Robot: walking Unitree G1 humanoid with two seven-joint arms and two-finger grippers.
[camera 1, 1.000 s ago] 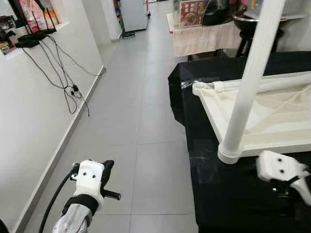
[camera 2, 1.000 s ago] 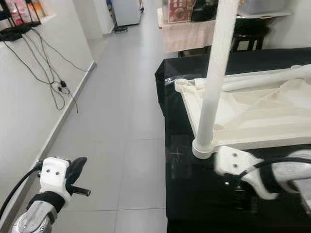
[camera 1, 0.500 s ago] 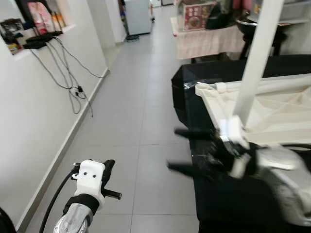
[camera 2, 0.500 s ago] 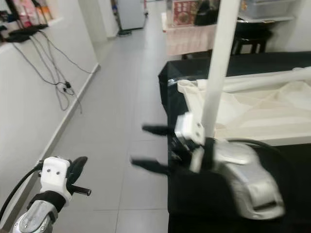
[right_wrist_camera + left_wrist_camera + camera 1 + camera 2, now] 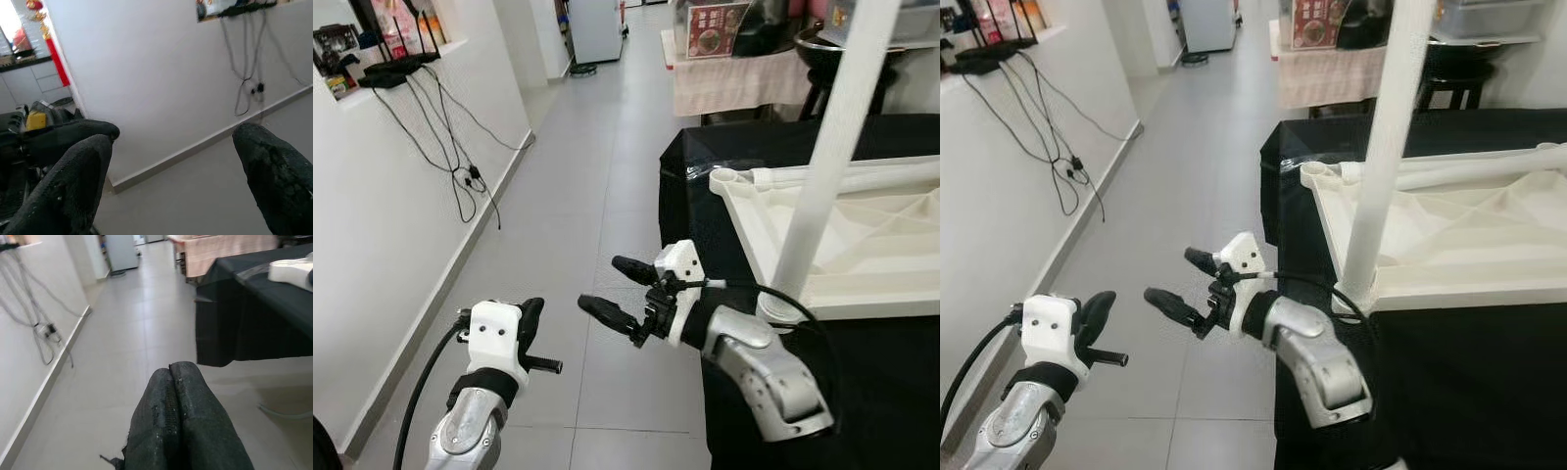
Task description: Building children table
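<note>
Right gripper (image 5: 615, 291) off the counter's (image 5: 862, 392) left edge, jaws released
Left gripper (image 5: 530, 328) jaws clenched, empty; white tabletop (image 5: 862, 245) inverted, one leg (image 5: 827, 166) upright

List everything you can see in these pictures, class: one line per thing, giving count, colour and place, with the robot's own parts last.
Table top: one, white, upside down on the black cloth.
Upright leg: one, white, standing in the table top's near corner.
Loose leg: one, white, lying along the table top's far edge.
Black cloth: one, covering the work surface, right.
Cables: several, black, hanging down the left wall.
Floor: grey tiles.
Left end effector: fingers shut, low left.
Right end effector: fingers open, over the floor.
</note>
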